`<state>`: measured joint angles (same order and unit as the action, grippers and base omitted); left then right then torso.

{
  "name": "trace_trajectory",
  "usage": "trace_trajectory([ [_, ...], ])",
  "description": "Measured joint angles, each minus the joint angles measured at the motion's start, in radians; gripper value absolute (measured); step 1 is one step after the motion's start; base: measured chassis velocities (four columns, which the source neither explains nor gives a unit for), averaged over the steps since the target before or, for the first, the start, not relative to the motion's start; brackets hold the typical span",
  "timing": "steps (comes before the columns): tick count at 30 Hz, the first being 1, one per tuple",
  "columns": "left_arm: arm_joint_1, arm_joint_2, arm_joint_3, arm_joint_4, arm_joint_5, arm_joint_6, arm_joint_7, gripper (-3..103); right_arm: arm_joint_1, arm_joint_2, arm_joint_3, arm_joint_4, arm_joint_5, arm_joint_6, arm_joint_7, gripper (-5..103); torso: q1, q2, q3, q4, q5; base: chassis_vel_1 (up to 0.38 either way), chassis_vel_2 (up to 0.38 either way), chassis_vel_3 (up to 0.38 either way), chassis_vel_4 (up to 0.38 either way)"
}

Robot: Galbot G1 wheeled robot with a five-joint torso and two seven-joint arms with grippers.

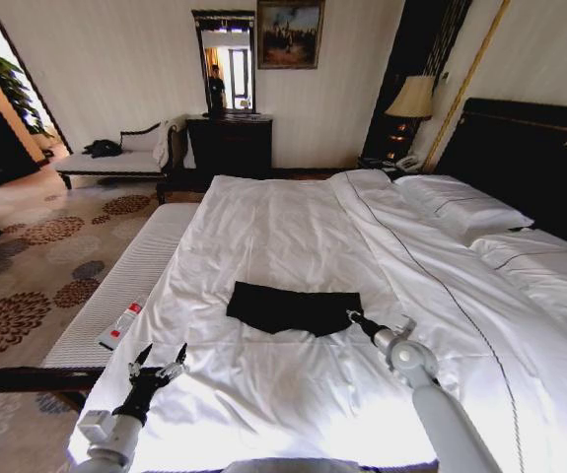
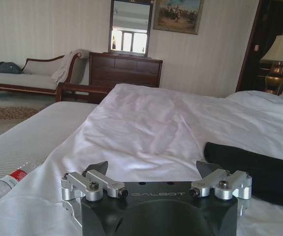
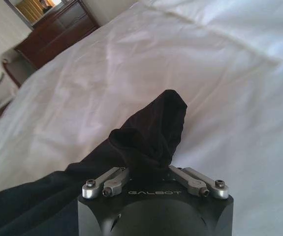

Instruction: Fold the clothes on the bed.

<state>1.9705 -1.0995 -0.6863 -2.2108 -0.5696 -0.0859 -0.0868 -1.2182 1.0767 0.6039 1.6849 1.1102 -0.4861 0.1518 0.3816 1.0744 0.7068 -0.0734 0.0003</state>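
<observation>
The clothes, a black T-shirt (image 1: 298, 307), lie folded into a wide band in the middle of the bed (image 1: 283, 232) on its white duvet. My right gripper (image 1: 354, 317) is at the shirt's near right corner. In the right wrist view that gripper (image 3: 149, 170) is shut on a bunch of black fabric (image 3: 158, 125), which rises from between the fingers. My left gripper (image 1: 160, 367) hangs open over bare duvet, left of the shirt and nearer to me. In the left wrist view its fingers (image 2: 98, 171) stand wide apart, with the shirt (image 2: 262, 169) lying off to one side.
A white bench (image 1: 130, 276) runs along the bed's left edge, with a red-labelled plastic bottle (image 1: 121, 324) on it. White pillows (image 1: 465, 207) and a dark headboard (image 1: 530, 158) are at the right. A chaise (image 1: 115, 158), dresser (image 1: 229, 146) and lamp (image 1: 413, 99) line the far wall.
</observation>
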Motion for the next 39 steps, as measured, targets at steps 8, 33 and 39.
trace_trajectory([
  [8,0.0,0.0,0.0,0.0,0.0,0.0,0.0,100,-0.004,-0.073,0.02,-0.024,0.023,0.006,-0.007,7,0.0,0.0,0.0,0.0,-0.0002,0.0,0.0,0.0,0.0],
  [33,0.0,0.0,0.0,0.0,0.0,0.0,0.0,100,0.098,-0.031,-0.089,0.149,0.041,-0.002,0.091,7,0.0,0.0,0.0,0.0001,-0.0004,0.0,0.0,0.0,0.0],
  [39,0.0,0.0,0.0,0.0,0.0,0.0,0.0,100,0.146,-0.008,-0.155,0.19,0.059,-0.012,0.135,7,0.0,0.0,0.0,0.0001,-0.0004,0.0,0.0,0.0,0.0],
])
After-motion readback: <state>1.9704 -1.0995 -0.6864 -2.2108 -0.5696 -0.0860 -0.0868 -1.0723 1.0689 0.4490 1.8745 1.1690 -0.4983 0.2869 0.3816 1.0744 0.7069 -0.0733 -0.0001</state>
